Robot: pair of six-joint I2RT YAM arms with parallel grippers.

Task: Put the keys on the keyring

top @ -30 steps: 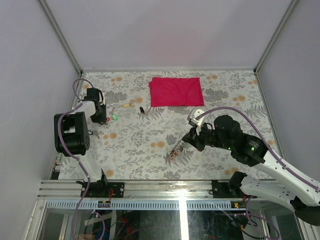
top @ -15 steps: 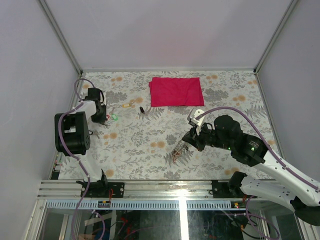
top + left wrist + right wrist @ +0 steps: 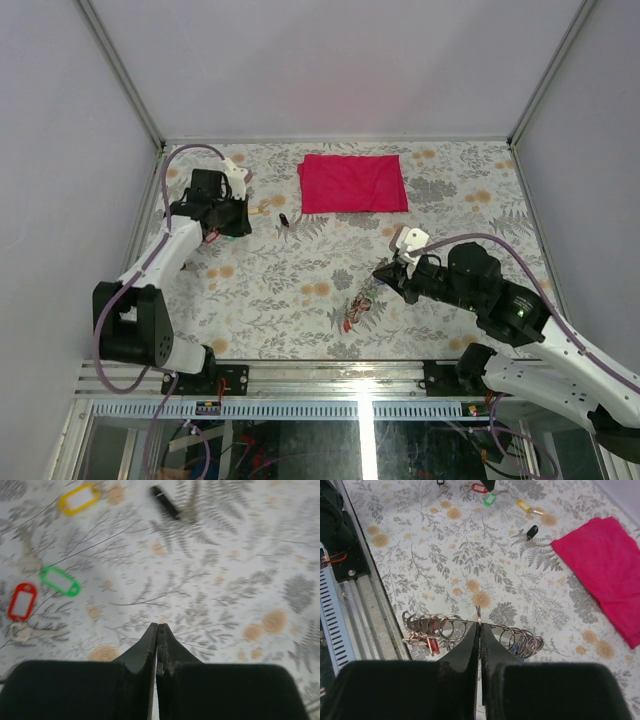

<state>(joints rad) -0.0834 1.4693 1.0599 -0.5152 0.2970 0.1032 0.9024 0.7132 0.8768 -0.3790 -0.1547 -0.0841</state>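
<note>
Right gripper point(image 3: 479, 628) is clamped hard on the keyring point(image 3: 506, 630), fingers pinched together on its thin silver rim. In the wrist view the ring shows edge-on, with a row of small silver split rings strung along it on both sides of the grip. A red tag point(image 3: 432, 641) dangles from the bunch on the left side of that view. From overhead, the keyring sits near the centre of the bench point(image 3: 290, 285), towards its front edge and just ahead of the right gripper's tips. It is held up well clear of the surface. Over at the far left, the left gripper point(image 3: 157, 628) is closed, fingers pressed flat against each other with nothing between them, pointing down at the floral bench. Loose keys are scattered ahead of it, none of them touching it. The red-tagged key point(image 3: 22, 601) and the green-tagged key point(image 3: 60, 581) lie close together off to the left in the wrist view. The yellow-tagged key point(image 3: 77, 499) is farther out, and the black-tagged key point(image 3: 165, 502) is at the top of that view. A red cloth point(image 3: 352, 183) lies flat at the back of the bench, well apart from the keyring, with the black-tagged key near its front left corner.
</note>
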